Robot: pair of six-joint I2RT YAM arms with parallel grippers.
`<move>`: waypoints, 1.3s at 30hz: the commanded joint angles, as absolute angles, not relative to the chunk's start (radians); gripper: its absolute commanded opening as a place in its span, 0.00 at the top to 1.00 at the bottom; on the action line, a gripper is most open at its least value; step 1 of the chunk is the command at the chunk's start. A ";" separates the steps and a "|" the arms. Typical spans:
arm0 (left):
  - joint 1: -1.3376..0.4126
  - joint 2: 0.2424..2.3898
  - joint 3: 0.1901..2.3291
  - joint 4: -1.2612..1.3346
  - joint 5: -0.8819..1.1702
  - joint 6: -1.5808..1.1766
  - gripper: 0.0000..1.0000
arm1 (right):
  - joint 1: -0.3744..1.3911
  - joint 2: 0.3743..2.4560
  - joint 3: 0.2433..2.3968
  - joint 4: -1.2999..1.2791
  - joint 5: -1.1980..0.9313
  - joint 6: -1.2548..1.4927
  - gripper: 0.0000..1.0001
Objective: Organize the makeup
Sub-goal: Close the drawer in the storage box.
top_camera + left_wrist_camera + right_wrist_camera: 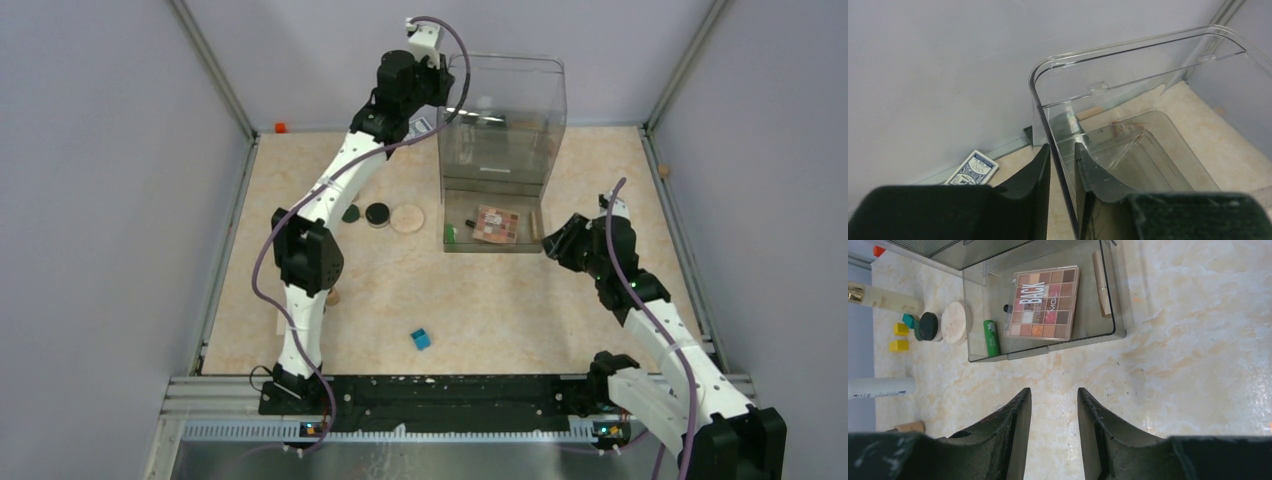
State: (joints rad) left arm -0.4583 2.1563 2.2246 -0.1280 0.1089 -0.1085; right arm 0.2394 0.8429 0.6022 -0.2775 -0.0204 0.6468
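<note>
Left pincer closing on left edge of raised clear lid — right pincer released, hovering near side of tray holding checkered palette

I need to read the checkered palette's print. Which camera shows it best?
Right wrist view: the checkered palette lies flat in the clear organizer, large, lettering legible. Top external shows it small, print unreadable. Left wrist gives at most a faint blur through clear walls.
</note>
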 commanded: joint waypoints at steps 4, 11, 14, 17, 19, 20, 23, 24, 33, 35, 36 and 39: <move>-0.480 2.113 2.238 -0.244 0.078 -0.054 0.89 | 0.242 0.825 0.577 -0.223 -0.052 0.654 0.62; -0.542 2.096 2.221 -0.270 0.051 -0.044 0.89 | 0.248 0.814 0.496 -0.112 -0.073 0.708 0.62; -0.567 2.088 2.211 -0.282 0.014 -0.049 0.88 | 0.270 0.805 0.479 -0.092 -0.054 0.714 0.62; -0.582 2.084 2.207 -0.292 -0.025 -0.053 0.89 | 0.310 0.789 0.470 -0.085 -0.008 0.709 0.62; -0.589 2.082 2.207 -0.302 -0.044 -0.056 0.89 | 0.329 0.777 0.465 -0.082 0.022 0.703 0.62; -0.590 2.079 2.206 -0.308 -0.052 -0.059 0.89 | 0.337 0.772 0.465 -0.081 0.030 0.695 0.62; -0.595 2.069 2.196 -0.321 -0.070 -0.074 0.89 | 0.363 0.764 0.459 -0.064 0.034 0.647 0.62; -0.597 2.065 2.191 -0.324 -0.078 -0.076 0.90 | 0.377 0.764 0.456 -0.054 0.028 0.613 0.62; -0.609 2.032 2.169 -0.356 -0.132 -0.085 0.93 | 0.701 0.826 0.393 0.176 0.173 0.398 0.66; -0.614 2.026 2.163 -0.356 -0.137 -0.085 0.93 | 0.779 0.880 0.399 0.211 0.196 0.379 0.73; -0.615 2.024 2.162 -0.356 -0.137 -0.086 0.93 | 0.811 0.908 0.404 0.229 0.211 0.374 0.76; -0.619 2.024 2.163 -0.357 -0.140 -0.083 0.94 | 0.899 1.011 0.423 0.264 0.274 0.356 0.89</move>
